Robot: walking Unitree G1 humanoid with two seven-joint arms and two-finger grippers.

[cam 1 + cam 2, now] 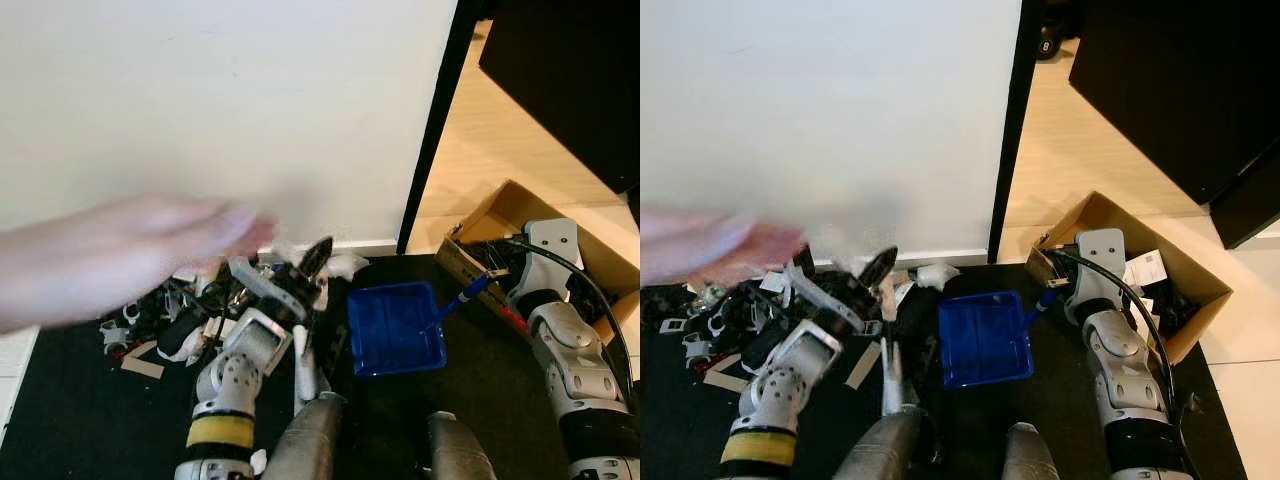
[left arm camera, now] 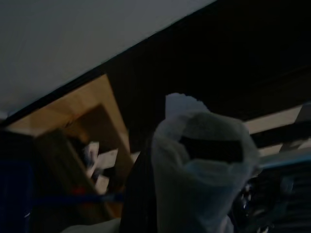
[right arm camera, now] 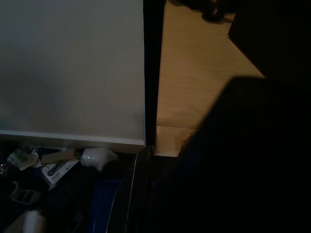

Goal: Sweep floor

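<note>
A blue dustpan [image 1: 393,328] lies on the black mat in front of me. Its blue handle [image 1: 466,293] runs up to my right gripper [image 1: 497,282], which seems shut on it beside the cardboard box. A pile of litter [image 1: 165,320], made of paper scraps, plastic and dark bits, lies along the white wall at the left. My left gripper [image 1: 305,268] hovers at the right edge of that pile, one black finger pointing up. A whitish stick-like thing [image 1: 889,378] hangs below it. In the left wrist view a crumpled white plastic piece [image 2: 204,155] sits right at the fingers.
A person's blurred hand [image 1: 120,250] reaches in from the left over the litter. An open cardboard box [image 1: 1110,215] with papers stands at the right. A black door frame [image 1: 430,130] ends the white wall; beyond it are wooden floor and a black cabinet [image 1: 1170,90].
</note>
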